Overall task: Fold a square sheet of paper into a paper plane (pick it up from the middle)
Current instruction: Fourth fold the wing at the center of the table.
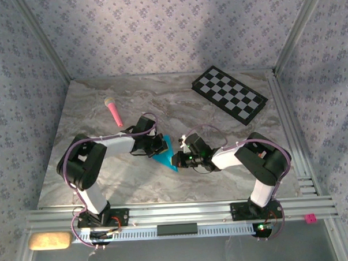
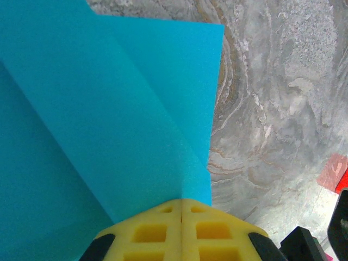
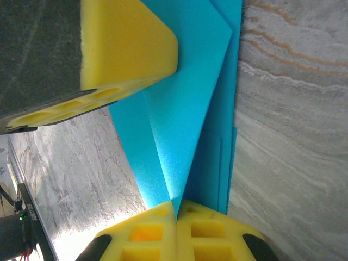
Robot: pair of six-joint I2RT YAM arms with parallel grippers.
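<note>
Mid-tabletop (image 1: 136, 184), the left tool (image 2: 181, 204) and right tool (image 3: 176, 209) face each other. Each is clenched on a fold of the partly folded cyan square sheet of paper (image 1: 166, 157) held between them. For a clean crease, both pinches likely need firm, even tension and matched edges before pressing. Farther back lie a pink stick (image 1: 113, 111) and a checkered board (image 1: 230, 94).

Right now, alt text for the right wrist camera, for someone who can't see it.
The right arm's yellow fingers, shut, pinch a crease of the folded cyan-blue paper, with the marble table behind. The left arm's yellow fingers meet the paper at upper left.
</note>
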